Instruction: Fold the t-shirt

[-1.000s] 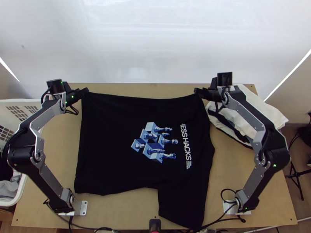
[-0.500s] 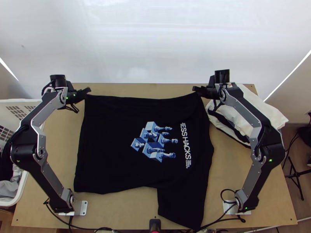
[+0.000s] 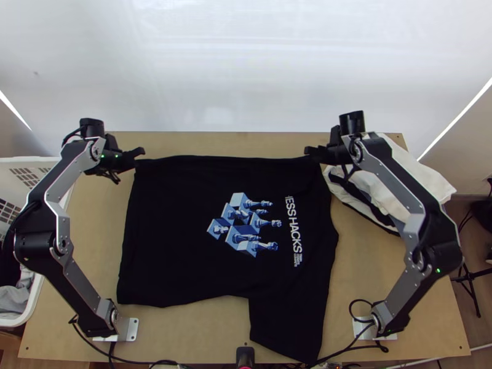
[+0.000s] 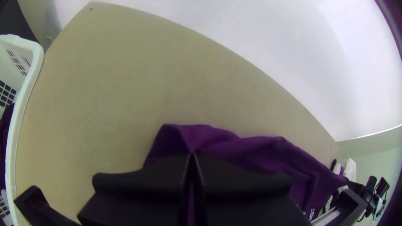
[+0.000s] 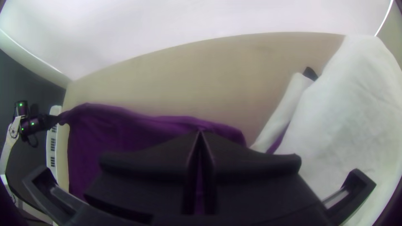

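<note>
At the left, beyond the table (image 3: 92,246)'s edge, I have the white basket (image 3: 31,160) with clothes in it. Just right of it, my left gripper (image 4: 192,154) has its fingers closed on the far left corner of the black t-shirt (image 3: 172,234). The t-shirt covers the middle of the table, print up, one sleeve pointing near on the right half. It looks light and limp, soft knit rather than slippery, with nothing to break; I expect it to sag between holds, so I'd keep the far edge taut and carry both corners nearward together. The far corners seem the right grips for that; a hold mid-edge would let the ends droop. My right gripper (image 5: 200,133) pinches the far right corner, fingers together, just beside the pile of white cloth (image 3: 400,190), which could snag a wide swing.
</note>
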